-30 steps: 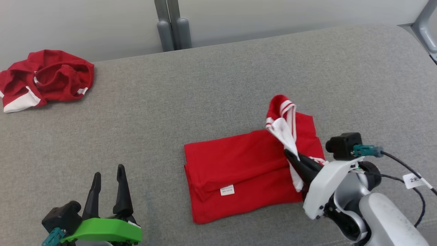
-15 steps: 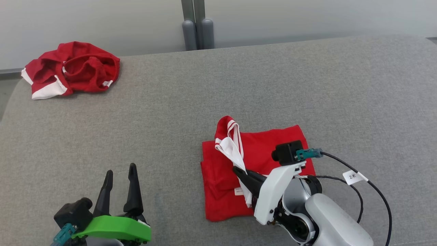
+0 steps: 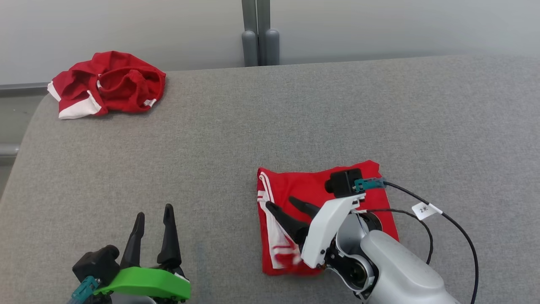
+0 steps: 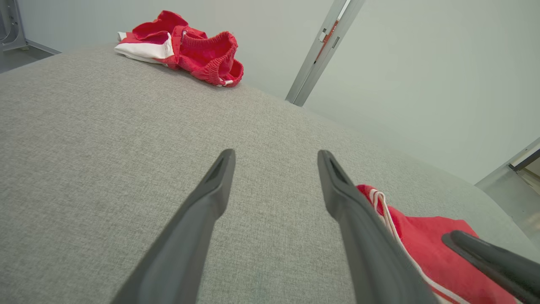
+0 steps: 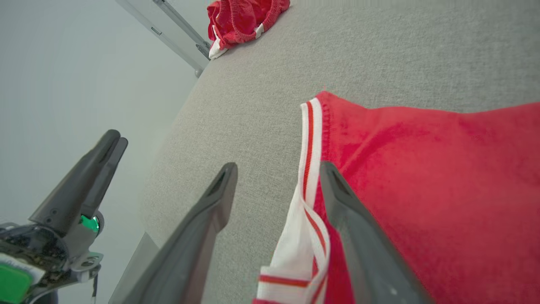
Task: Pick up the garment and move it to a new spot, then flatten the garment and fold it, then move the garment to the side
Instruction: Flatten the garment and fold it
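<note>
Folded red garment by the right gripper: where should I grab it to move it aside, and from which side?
Probably its left edge, where the white striped trim lies: layers of the folded red garment seem to stack there. Come from above; the open right gripper is just inside that edge, both fingers over cloth.

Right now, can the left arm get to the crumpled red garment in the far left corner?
Probably yes. The left tool is open and empty, and just bare grey cushion lies between it and the crumpled red garment. It sits at the far edge, so a forward lean may be needed.
</note>
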`<state>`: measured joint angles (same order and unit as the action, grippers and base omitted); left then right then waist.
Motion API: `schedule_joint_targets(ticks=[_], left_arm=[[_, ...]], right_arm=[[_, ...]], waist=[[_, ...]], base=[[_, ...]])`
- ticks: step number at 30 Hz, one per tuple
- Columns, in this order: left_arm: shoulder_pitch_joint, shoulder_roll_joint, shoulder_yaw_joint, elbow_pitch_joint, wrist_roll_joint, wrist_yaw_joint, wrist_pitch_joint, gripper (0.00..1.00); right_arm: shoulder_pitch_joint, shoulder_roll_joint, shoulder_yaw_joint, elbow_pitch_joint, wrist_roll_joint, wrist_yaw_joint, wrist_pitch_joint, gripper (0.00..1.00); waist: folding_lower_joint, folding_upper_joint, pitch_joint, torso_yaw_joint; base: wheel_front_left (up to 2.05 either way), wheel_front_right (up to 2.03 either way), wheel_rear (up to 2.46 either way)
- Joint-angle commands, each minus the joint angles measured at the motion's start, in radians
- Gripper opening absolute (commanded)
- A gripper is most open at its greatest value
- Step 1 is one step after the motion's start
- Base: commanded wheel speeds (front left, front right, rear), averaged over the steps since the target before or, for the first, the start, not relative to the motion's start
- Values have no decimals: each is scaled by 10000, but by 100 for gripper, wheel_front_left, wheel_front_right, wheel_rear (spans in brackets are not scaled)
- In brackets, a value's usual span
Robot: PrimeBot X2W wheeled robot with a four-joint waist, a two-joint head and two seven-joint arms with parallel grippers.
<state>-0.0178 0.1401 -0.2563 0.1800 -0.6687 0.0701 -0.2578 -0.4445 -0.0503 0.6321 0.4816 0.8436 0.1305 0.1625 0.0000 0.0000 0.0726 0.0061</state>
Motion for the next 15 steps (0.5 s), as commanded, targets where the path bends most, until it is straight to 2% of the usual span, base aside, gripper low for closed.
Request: schedule_joint_targets(ticks=[1,8,15], left_arm=[[48,-2,45,20,78,-45,-63,100],[239,-22,-30,-57,166,-33,-74,100],[231,-24,-130,-209,284,-48,-69,100]], right_arm=[[-147,-10,62,-6,76,3,-169,100],[-146,-56,-454,-475,-28,3,-971,100],[292,-537,-1670,-850,-1446,3,-2185,100]], waist=[[0,0,-46,-51],[0,0,-158,-345],[0,0,-140,-541]], base=[[0,0,0],[0,0,0],[0,0,0]])
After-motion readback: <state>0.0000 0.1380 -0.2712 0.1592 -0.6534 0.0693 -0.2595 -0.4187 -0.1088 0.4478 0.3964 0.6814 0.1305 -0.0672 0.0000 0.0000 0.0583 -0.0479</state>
